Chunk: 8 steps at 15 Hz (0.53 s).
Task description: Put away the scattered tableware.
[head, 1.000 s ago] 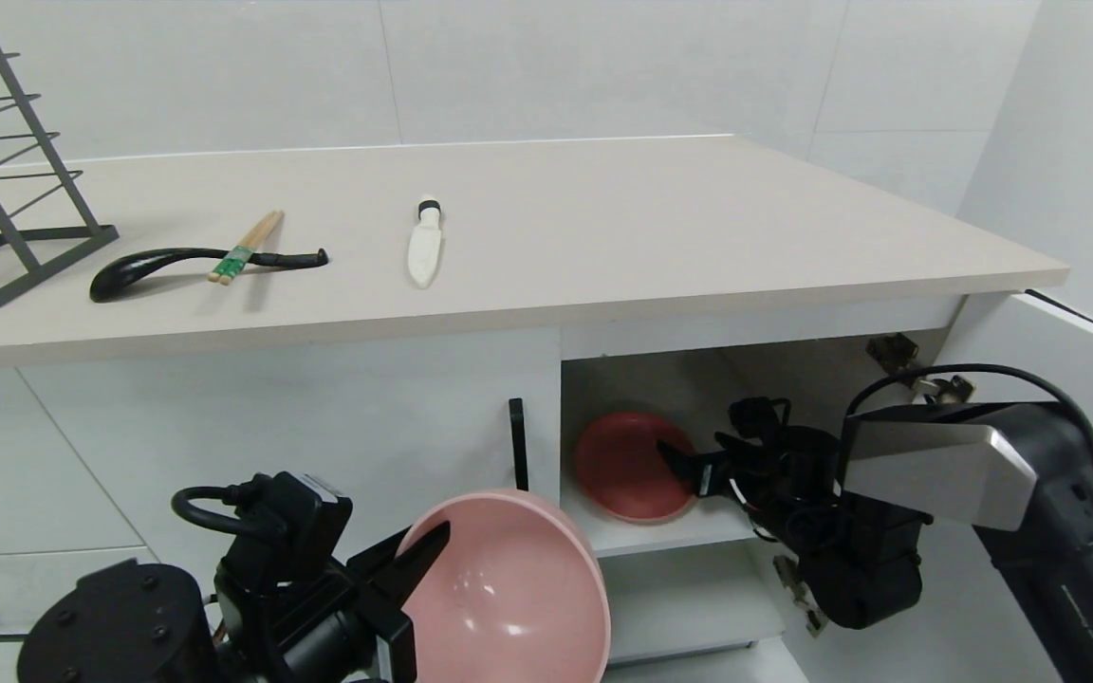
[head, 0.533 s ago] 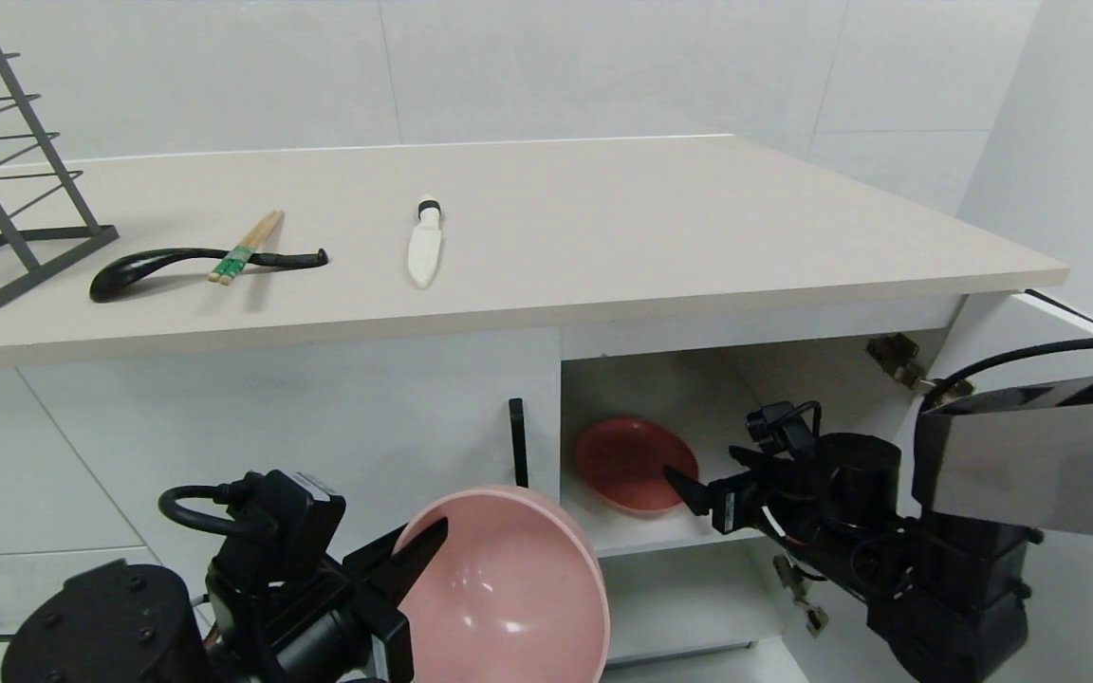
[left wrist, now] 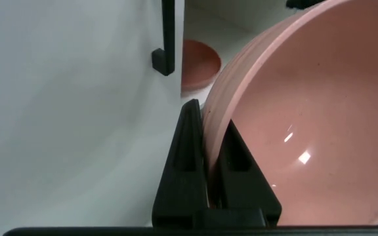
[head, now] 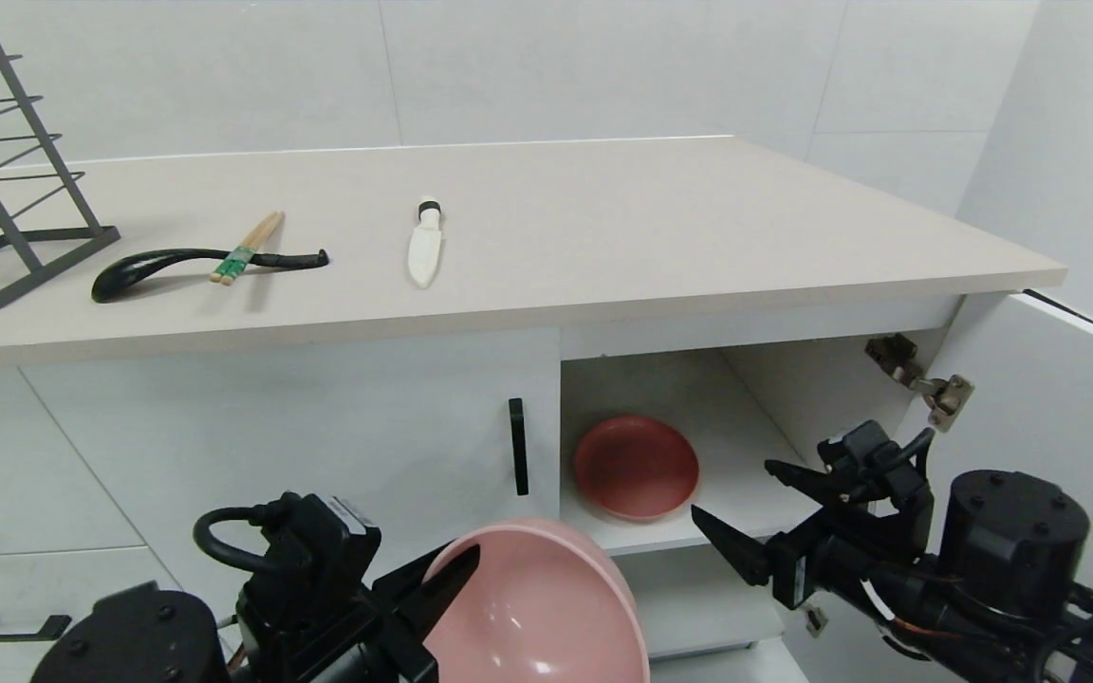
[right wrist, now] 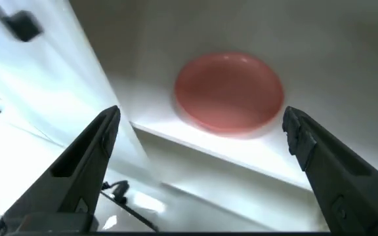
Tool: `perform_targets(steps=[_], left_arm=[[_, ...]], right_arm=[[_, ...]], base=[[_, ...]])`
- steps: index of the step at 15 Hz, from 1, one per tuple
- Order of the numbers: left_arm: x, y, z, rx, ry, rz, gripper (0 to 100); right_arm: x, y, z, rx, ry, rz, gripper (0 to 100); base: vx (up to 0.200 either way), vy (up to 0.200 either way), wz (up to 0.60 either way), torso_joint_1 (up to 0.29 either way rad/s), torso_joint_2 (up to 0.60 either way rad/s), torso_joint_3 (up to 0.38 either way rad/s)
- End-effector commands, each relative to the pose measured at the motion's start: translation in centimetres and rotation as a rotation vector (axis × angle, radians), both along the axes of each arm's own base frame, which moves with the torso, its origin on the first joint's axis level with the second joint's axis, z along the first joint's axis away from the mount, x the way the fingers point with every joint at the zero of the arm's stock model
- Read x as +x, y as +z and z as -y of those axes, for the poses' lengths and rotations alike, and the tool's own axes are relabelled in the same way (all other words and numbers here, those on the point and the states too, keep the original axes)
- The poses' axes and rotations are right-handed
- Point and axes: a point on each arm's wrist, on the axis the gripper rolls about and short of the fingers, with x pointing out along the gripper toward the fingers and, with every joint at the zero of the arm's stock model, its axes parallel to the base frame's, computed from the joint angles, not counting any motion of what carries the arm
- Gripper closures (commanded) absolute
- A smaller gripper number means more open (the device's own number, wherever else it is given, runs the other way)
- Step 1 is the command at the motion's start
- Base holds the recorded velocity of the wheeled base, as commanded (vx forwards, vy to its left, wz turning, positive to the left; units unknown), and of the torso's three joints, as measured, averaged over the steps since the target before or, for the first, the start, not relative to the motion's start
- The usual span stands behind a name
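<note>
Head view, nearest, low on the left: left gripper point(head: 452, 581) pinched on the rim of the pink bowl point(head: 546, 621), one finger inside and one outside. Bowl held tilted, hollow side facing up and toward the head camera, in front of the closed cabinet door point(head: 319, 427) and just below its black handle point(head: 516, 446). Low on the right: right gripper point(head: 734, 491) spread wide, empty, before the open compartment. Farther in, flat on the upper shelf point(head: 755, 479): red plate point(head: 637, 467), apart from the fingertips. Beyond, up on the countertop point(head: 651, 228): white knife point(head: 424, 245). Left of it, chopsticks point(head: 245, 249) laid across the handle of a black spoon point(head: 143, 268). Far left, a dark wire rack point(head: 6, 190).
</note>
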Motion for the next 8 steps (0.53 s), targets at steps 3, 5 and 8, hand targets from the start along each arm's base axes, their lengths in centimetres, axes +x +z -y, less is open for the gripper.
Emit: perform_targets(steps=[3, 5, 8], left_arm=[[0.6, -2.0, 1.6, 0.189, -0.053, 0.052, 100], [1.2, -2.1, 2.6, 0.223, -0.070, 0.105, 100], [1.6, -2.7, 5.1, 0.236, -0.119, 0.142, 100]], right_arm=[[-1.2, 1.2, 0.6, -0.046, 0.027, 0.071, 0], [-1.3, 1.4, 0.7, -0.042, 0.027, 0.081, 0], [-1.5, 2.2, 0.8, -0.025, 0.023, 0.110, 0]], base=[[0.000, 0.000, 0.00, 0.000, 0.00, 0.000], [0.000, 0.000, 0.00, 0.000, 0.00, 0.000], [0.000, 0.000, 0.00, 0.000, 0.00, 0.000]])
